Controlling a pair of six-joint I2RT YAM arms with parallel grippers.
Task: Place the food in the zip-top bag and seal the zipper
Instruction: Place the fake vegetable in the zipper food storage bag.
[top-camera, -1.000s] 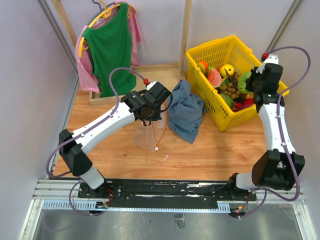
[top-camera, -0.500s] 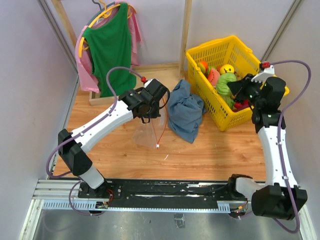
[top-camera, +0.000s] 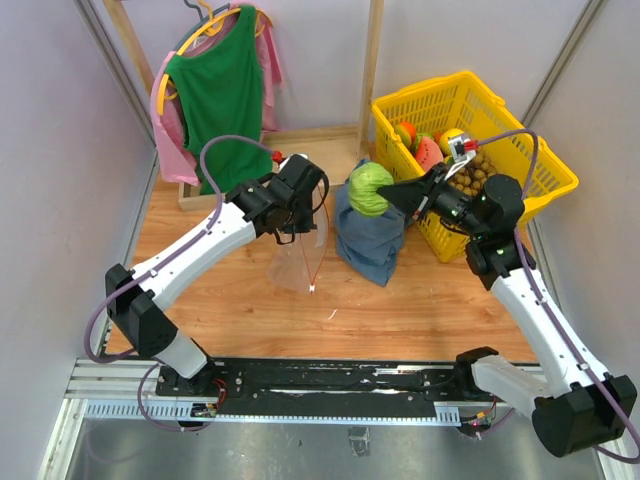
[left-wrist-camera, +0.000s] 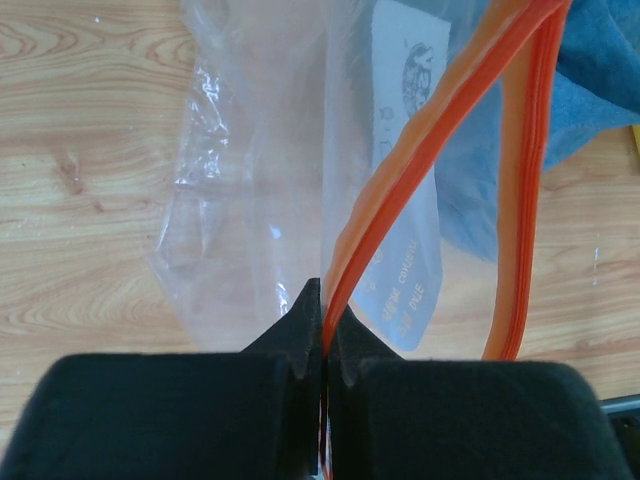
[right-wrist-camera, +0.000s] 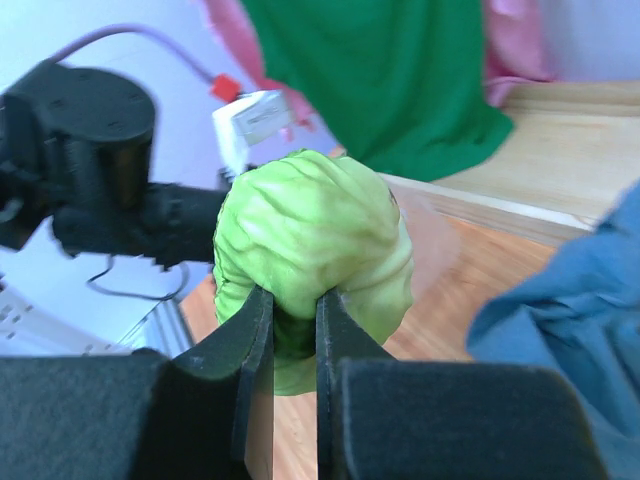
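The right hand (right-wrist-camera: 294, 300) is clamped on the cabbage (right-wrist-camera: 312, 235), its fingers biting into the lower front, and holds it in the air over the cloth (top-camera: 372, 240), between the basket (top-camera: 425, 95) and the bag (left-wrist-camera: 260, 180). The left hand (left-wrist-camera: 322, 300) is closed tight on one strip of the zipper (left-wrist-camera: 400, 215), lifting that edge so the bag hangs down to the tabletop (top-camera: 430, 300). The other strip bows away from it, so the mouth stands open. No food shows inside the bag, so I judge the task barely begun: the first piece is on its way and not yet in. More food (top-camera: 430, 150) lies in the basket, and the zipper is yet to be sealed.
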